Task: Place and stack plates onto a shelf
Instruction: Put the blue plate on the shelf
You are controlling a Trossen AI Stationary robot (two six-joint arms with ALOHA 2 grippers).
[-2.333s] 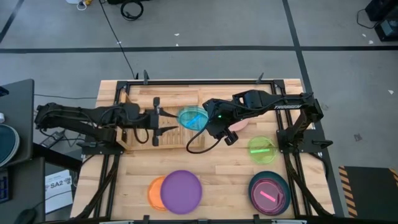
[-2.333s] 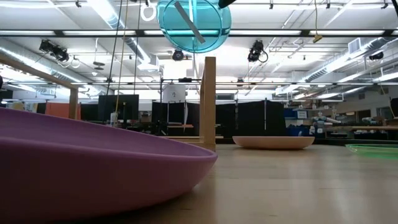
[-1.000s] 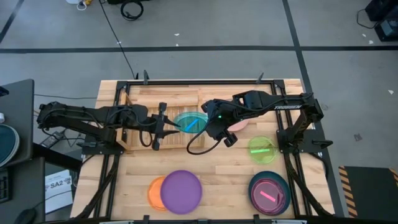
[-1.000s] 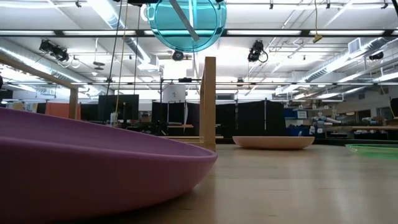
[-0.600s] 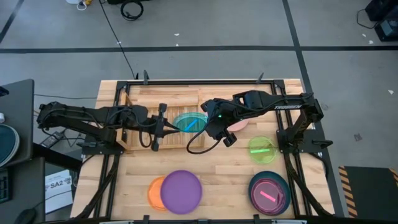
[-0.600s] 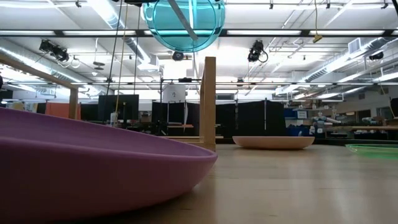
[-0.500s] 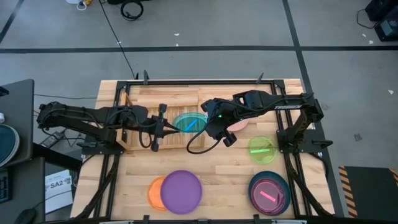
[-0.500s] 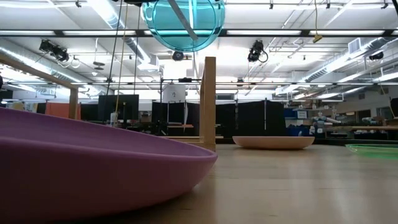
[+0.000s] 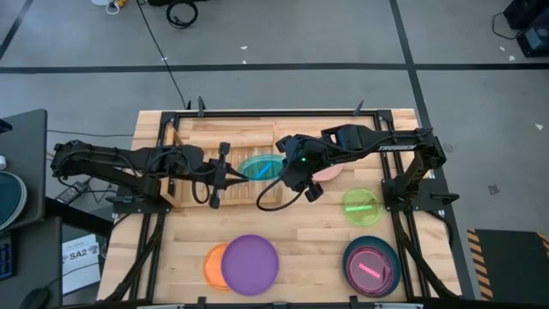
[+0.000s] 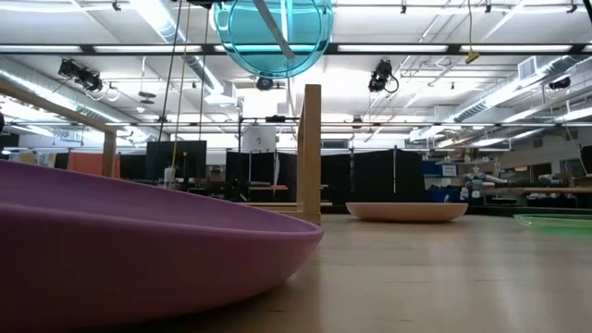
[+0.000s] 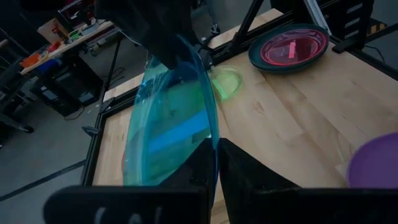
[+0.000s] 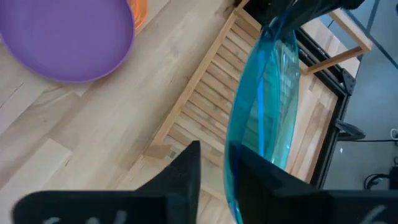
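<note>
1. While both arms meet over the back middle of the counter [image 9: 292, 245], its plank top carries the shelf [image 9: 225, 190], which lies toward the back left.
2. Near the front edge, left of centre, a large purple plate [image 9: 250, 264] overlaps an orange plate [image 9: 211, 266].
3. At the front right corner a dark teal plate [image 9: 372, 265] holds a magenta-red plate [image 9: 371, 268].
4. Just behind that pair, by the right edge, lies a small green plate [image 9: 360, 206].
5. A pink plate [image 9: 330, 172] shows partly under the right arm.
6. The blue plate [image 9: 261, 167] is held clear of the counter, above the shelf's right part, tilted on edge.
7. The left hand [image 11: 217, 146] has its fingers pinching the blue plate's rim.
8. The right hand [image 12: 217, 155] has its fingers opening at the opposite rim of the same plate.
</note>
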